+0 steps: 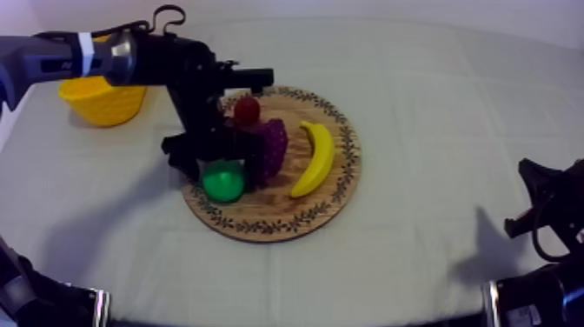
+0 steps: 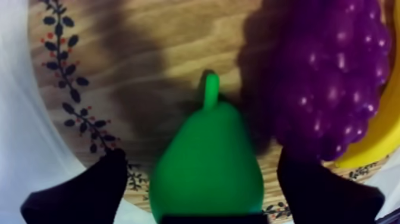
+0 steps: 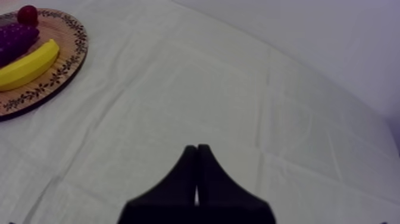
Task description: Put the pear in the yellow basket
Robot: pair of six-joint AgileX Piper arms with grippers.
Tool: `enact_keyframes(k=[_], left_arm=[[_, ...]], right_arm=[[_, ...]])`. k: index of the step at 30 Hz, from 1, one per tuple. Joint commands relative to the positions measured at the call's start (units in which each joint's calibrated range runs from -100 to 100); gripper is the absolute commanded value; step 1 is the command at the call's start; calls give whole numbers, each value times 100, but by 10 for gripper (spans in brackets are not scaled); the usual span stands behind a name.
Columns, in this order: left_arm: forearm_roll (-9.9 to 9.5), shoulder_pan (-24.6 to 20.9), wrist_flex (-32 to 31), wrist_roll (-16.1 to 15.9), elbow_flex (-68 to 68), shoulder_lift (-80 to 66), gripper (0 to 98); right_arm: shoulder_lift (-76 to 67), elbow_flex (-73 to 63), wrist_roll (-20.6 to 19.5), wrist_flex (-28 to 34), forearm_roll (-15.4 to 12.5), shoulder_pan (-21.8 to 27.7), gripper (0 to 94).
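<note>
Top view gives you the table (image 1: 452, 122) first, under its grey-white cloth, and on it the round wooden board (image 1: 287, 207) with the patterned rim, a little to your left of the middle. Your left arm (image 1: 130, 56) comes in from the upper left and reaches down over the board's near left part, where the left gripper (image 1: 219, 170) sits low around the pear. In the left wrist view you can see its two black fingers (image 2: 89, 190) spread wide, one on each side of the fruit, with a strip of board showing between each finger and the green skin, so nothing is gripped. Your right gripper (image 1: 539, 209) rests low at the right edge over bare cloth, well apart from the board; in the right wrist view its fingers lie together as a narrow wedge with nothing between them. The yellow basket (image 1: 104, 100) stands on the cloth at the far left, behind the left arm and apart from the board. On the board, the banana (image 1: 315, 158) lies along the right side, with the bunch of grapes (image 1: 271, 148) just beside it toward the middle. The pear (image 1: 224, 184) lies on the wood close to the rim, just beside the grapes, its stem pointing toward the board's middle. The small red fruit (image 1: 248, 109) sits at the board's far side, beyond the grapes.
</note>
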Motion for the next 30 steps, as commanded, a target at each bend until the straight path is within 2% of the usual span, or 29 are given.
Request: enact_keyframes(k=[1, 7, 13, 22, 30], left_arm=[[4, -5, 14, -19, -18, 49, 880], [-10, -22, 45, -58, -19, 119, 707], [-2, -6, 57, -133, -4, 110, 620], [-1, -9, 149, -198, 8, -248, 592], [-69, -61, 782, -243, -620, -930, 585]], right_arm=[[-3, -2, 21, -3, 0, -1, 2], [-3, -2, 21, -3, 0, -1, 2], [-3, -2, 21, -3, 0, -1, 2], [-3, -2, 19, -3, 0, -1, 2], [-3, -2, 16, -3, 0, -1, 2]])
